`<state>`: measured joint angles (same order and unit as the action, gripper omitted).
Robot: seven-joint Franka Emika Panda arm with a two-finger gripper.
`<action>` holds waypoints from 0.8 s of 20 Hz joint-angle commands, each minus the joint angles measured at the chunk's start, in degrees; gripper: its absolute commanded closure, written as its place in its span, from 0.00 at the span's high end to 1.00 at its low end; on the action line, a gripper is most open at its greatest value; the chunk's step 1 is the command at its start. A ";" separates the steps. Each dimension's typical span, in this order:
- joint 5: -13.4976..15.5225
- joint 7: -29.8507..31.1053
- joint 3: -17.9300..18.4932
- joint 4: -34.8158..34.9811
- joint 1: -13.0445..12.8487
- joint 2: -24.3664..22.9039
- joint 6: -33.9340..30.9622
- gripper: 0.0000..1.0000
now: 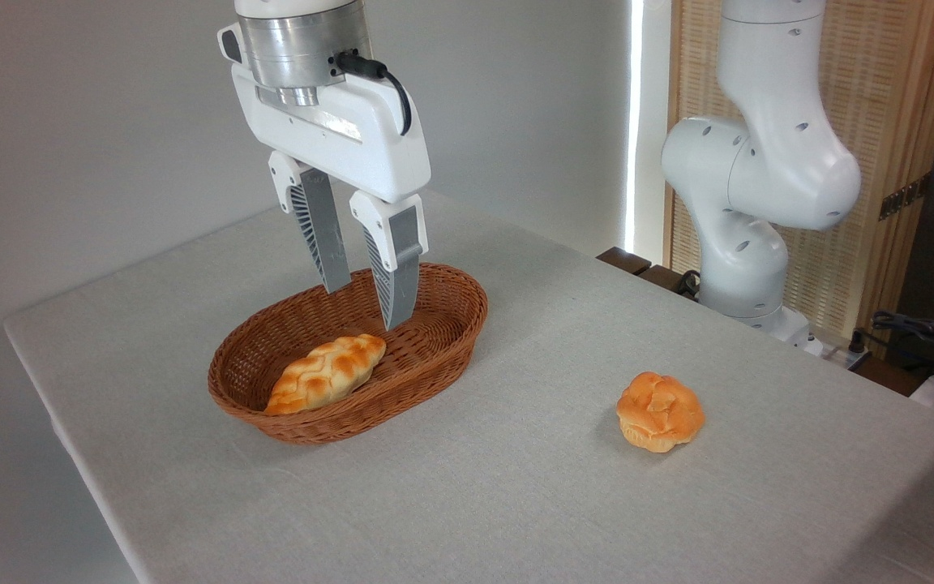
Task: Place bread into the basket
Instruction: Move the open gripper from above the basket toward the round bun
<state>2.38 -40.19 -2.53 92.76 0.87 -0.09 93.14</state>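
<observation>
So my hand (367,307) is hanging over the basket (443,345) right now, two grey ribbed fingers (321,231) pointing down and spread apart with nothing between them, tips well above the rim, over the far half of the basket. The basket is the oval brown wicker one with low sides, sitting on the grey cloth-covered surface (516,503) a bit left of center. Inside it there's a longer braided loaf (326,372) lying at an angle toward the front-left end, resting on the woven bottom and leaning a little on the near wall. I'm not touching it. The bread (660,410) I actually care about, the small round golden bun with the lumpy cracked top and paler base, is out on the bare surface to the right of the basket, well apart from it and from my hand, sitting upright on its own. Behind it on the right you can see my white arm base (747,243) at the far edge of the surface, with a slatted wooden screen (889,105) behind that and some cables (917,337) off to the right.
</observation>
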 commanded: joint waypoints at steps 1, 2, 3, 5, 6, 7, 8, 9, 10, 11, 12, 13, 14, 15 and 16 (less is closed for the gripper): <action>0.00 -0.51 0.15 -0.04 0.10 -0.52 -0.95 1.00; 0.00 -0.51 0.15 -0.03 0.10 -0.52 -0.95 1.00; 0.00 -0.51 0.15 0.05 0.10 -0.52 -1.03 1.00; 0.00 -0.59 0.15 0.14 0.01 -0.61 -1.21 1.00; 0.00 -0.60 0.15 0.14 0.01 -0.61 -1.30 1.00; 0.00 -0.60 0.15 0.14 0.01 -0.70 -1.30 1.00; 0.00 -0.68 0.15 0.49 0.01 -0.96 -1.21 1.00; -0.09 -0.86 0.15 1.71 0.01 -2.01 -0.95 1.00; -0.35 -1.29 0.15 3.64 0.01 -3.24 -0.42 1.00; -0.53 -2.43 0.24 6.09 0.01 -5.16 -0.07 1.00; -0.62 -3.66 0.68 9.16 0.01 -7.44 0.19 1.00; -0.71 -5.15 2.25 12.33 -0.51 -10.08 0.37 1.00; -0.71 -6.91 4.26 15.49 -1.65 -12.71 0.72 1.00; -0.88 -9.10 7.42 18.92 -4.36 -15.61 1.16 1.00; -1.58 -11.30 11.88 22.87 -8.21 -19.12 2.38 1.00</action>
<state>2.13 -45.44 0.03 102.77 0.04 -7.70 93.15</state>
